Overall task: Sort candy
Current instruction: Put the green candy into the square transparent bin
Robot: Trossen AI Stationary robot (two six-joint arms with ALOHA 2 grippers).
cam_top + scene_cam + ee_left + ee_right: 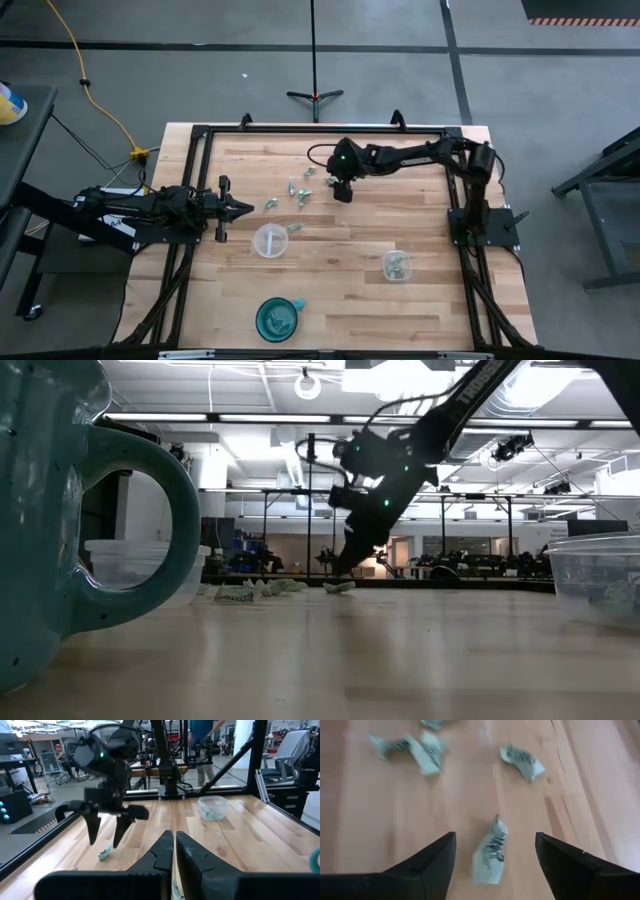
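Observation:
Several small pale green and silvery candies (pixel 298 192) lie scattered on the wooden table, far of centre. My right gripper (pixel 342 192) is open and points down over one candy (pixel 491 852). That candy lies flat on the wood between the two fingers, and neither finger touches it. The low view shows the same gripper (pixel 345 568) just above this candy (pixel 340 587). Several more candies (pixel 427 750) (pixel 522 761) lie beyond it. My left gripper (pixel 240 208) is shut, level near the table's left side, and holds nothing.
One clear plastic cup (pixel 270 241) stands near the table's middle, with a single candy (pixel 295 228) beside it. A second clear cup (pixel 397 265), nearer and to the right, holds candies. A teal bowl with a handle (pixel 278 318) sits at the near edge. A black frame (pixel 200 130) borders the table.

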